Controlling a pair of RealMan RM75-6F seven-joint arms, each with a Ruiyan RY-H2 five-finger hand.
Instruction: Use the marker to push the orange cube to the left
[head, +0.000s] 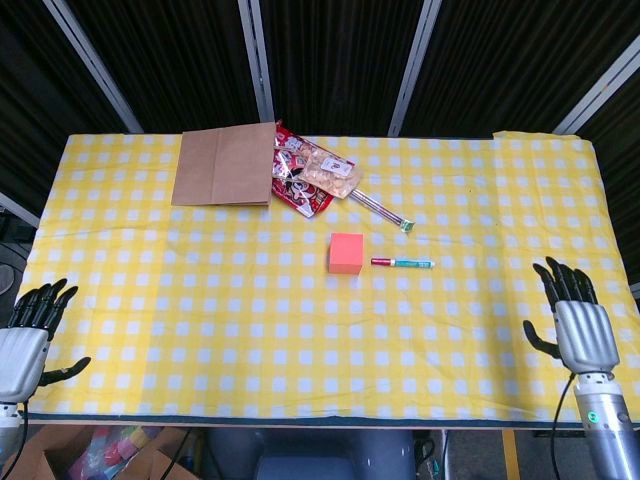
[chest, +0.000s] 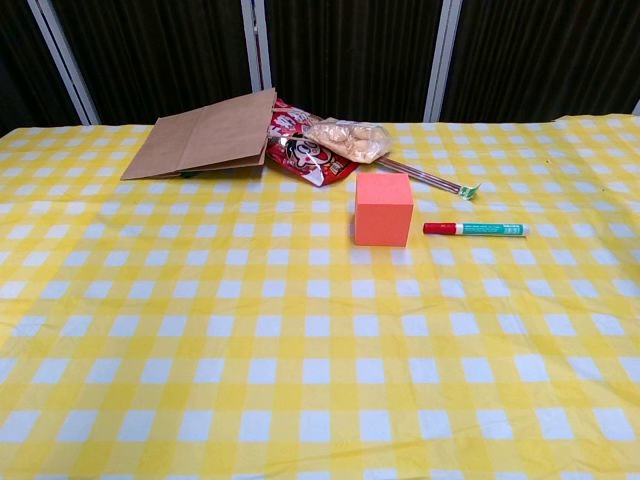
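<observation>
The orange cube (head: 346, 253) (chest: 384, 209) sits near the middle of the yellow checked tablecloth. Just to its right lies the marker (head: 402, 263) (chest: 474, 229), green and white with a red cap pointing at the cube, a small gap between them. My right hand (head: 575, 325) hovers open over the table's right front part, fingers spread, far from the marker. My left hand (head: 25, 335) is open at the front left corner, fingers and thumb over the table edge. Neither hand shows in the chest view.
A brown paper bag (head: 224, 164) lies at the back left of centre, with a red snack packet (head: 300, 180), a clear bag of snacks (head: 330, 170) and a thin wrapped stick (head: 385, 211) beside it, behind the cube.
</observation>
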